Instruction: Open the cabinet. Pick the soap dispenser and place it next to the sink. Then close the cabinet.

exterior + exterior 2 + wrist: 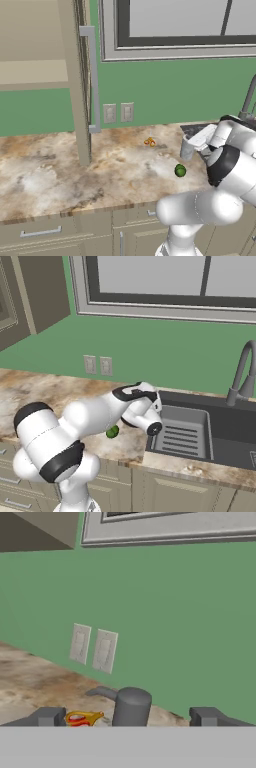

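You had the claw (127, 716) spread wide, its fingertips (47, 716) either side of the soap dispenser (131, 707), which stood upright on the worktop (75, 175) near the sink (180, 431).

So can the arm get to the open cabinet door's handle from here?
Probably yes. The gripper is open around the soap dispenser. Counter with a small orange object on it lies between it and the handle.
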Tool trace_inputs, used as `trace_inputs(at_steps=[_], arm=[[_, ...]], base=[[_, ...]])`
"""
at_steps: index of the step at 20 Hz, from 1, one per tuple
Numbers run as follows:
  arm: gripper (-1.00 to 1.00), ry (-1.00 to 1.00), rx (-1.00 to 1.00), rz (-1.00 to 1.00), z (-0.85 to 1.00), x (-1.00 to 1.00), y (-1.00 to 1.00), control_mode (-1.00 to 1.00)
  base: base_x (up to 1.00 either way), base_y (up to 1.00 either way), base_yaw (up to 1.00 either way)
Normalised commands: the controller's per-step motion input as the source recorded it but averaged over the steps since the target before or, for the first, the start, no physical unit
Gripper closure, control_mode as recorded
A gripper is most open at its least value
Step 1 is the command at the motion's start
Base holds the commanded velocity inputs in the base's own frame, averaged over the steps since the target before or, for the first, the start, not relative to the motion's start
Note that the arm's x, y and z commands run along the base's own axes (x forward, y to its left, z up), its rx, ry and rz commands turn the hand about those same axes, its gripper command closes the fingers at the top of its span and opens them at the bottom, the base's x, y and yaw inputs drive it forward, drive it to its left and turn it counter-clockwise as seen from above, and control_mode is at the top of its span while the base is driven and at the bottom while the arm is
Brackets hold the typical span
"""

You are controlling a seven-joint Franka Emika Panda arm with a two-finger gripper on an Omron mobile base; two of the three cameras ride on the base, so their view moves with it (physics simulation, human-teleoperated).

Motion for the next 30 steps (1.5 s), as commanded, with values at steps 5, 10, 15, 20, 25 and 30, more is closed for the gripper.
trace_inputs(at_steps=[5,10,15,20,25,30], arm=[[-1.0,0.09,0.0,-0.1,0.18,-0.3,0.0,-1.0],[-1.0,0.21,0.0,-0.18,0.24,-0.34,0.0,-1.0],[-1.0,0.11,0.02,-0.17,0.48,-0.37,0.02,-1.0],[-1.0,0.05,0.03,-0.17,0.45,-0.48,0.09,-1.0],[-1.0,0.08,0.04,-0.13,0.43,-0.53,0.15,-1.0],[-1.0,0.15,0.08,-0.06,0.51,-0.47,0.08,-1.0]], base=[[0.0,0.0,0.0],[0.0,0.0,0.0],[0.0,0.0,0.0],[0.0,0.0,0.0],[0.0,0.0,0.0],[0.0,0.0,0.0]])
